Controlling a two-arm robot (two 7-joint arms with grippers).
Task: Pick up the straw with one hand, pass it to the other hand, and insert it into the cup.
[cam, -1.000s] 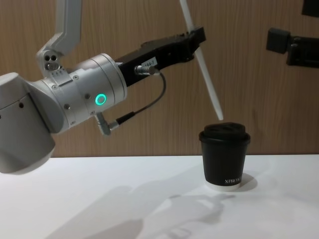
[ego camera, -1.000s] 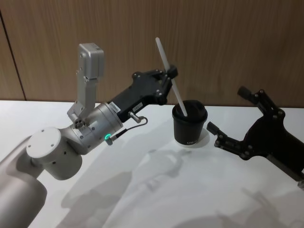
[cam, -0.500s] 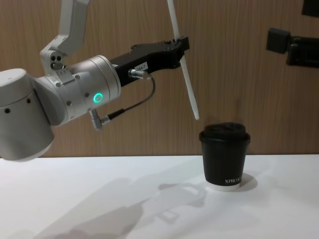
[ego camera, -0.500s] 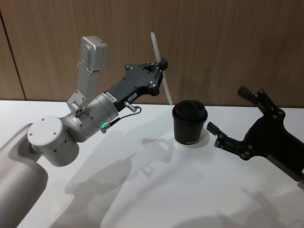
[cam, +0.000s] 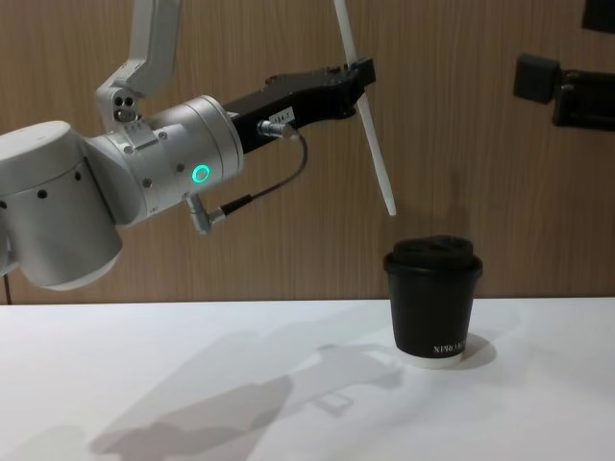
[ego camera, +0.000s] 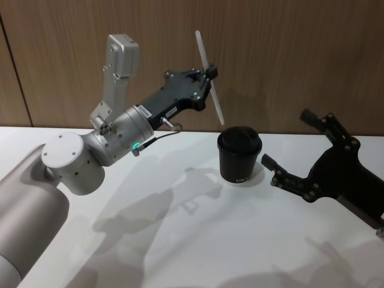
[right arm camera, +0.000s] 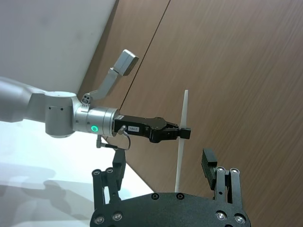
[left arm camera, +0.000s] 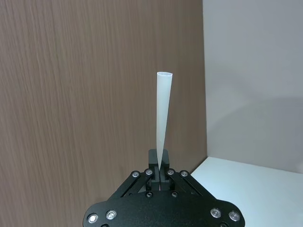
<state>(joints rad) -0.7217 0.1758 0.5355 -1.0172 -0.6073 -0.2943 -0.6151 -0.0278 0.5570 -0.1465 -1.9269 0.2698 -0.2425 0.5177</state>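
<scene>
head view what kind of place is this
Probably a robot test bench: a plain white table against a wood-panelled wall, one lidded cup, the left claw holding a straw above it, the right claw idle beside the cup.

The straw is a pale, milky white against a brown wood-grain wall. The cup is black, lid and all, with small white lettering and a white base rim. The left gripper is black with a small white label; its wrist is silver, with a glowing green ring. The right gripper is plain black. The table is white, crossed by soft grey shadows.
</scene>
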